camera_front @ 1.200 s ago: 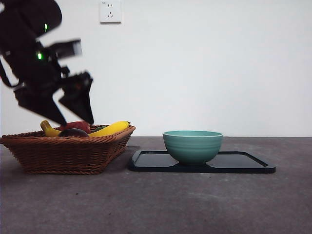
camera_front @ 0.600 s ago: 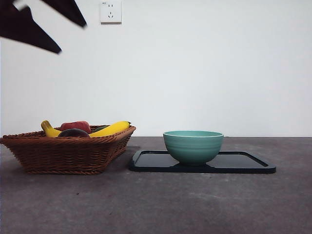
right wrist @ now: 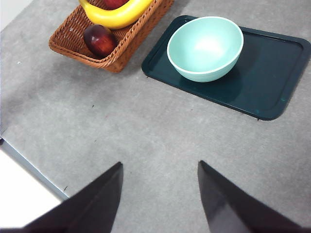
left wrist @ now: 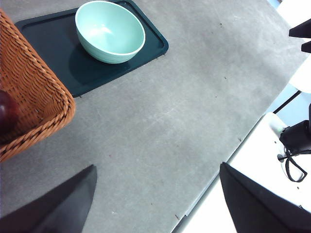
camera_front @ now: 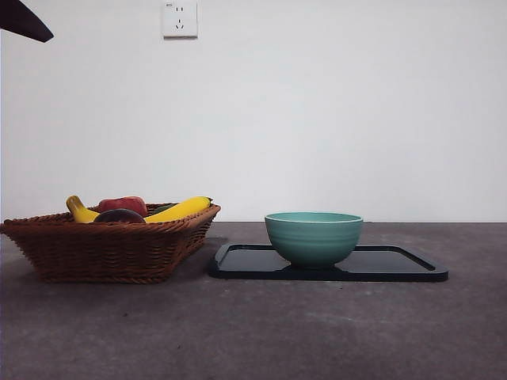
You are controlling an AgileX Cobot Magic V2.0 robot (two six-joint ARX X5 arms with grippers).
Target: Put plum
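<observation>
Backdrop: plain white wall with a power socket [camera_front: 179, 18] high up; grey tabletop [camera_front: 253, 332] runs across the front view.
Basket: brown wicker basket [camera_front: 111, 245] at the left of the scene, holding a banana [camera_front: 181, 209], a red apple-like fruit [camera_front: 123, 204] and the plum [camera_front: 120, 215].
Plum position: in the near corner of the basket, against the wicker wall, just beside the banana; clearest in the right wrist view [right wrist: 99, 40].
Bowl: teal bowl [camera_front: 314, 236], nothing in it, standing on a dark tray [camera_front: 396, 265] right of the basket, tray edge close to the basket.
Left end effector [left wrist: 155, 194]: high over bare tabletop, jaws wide apart, holding nothing; the dark tip at the front view's top left corner is probably this arm.
Right end effector [right wrist: 160, 194]: also raised, jaws apart, nothing between them.
Stage: plum already put in the basket, left gripper drawn back up.
Risk: plum sits tight to wicker and banana, so a jaw could catch the rim or nudge the banana; smooth round skin could slip from a shallow pinch; the red fruit could be taken by mistake.
</observation>
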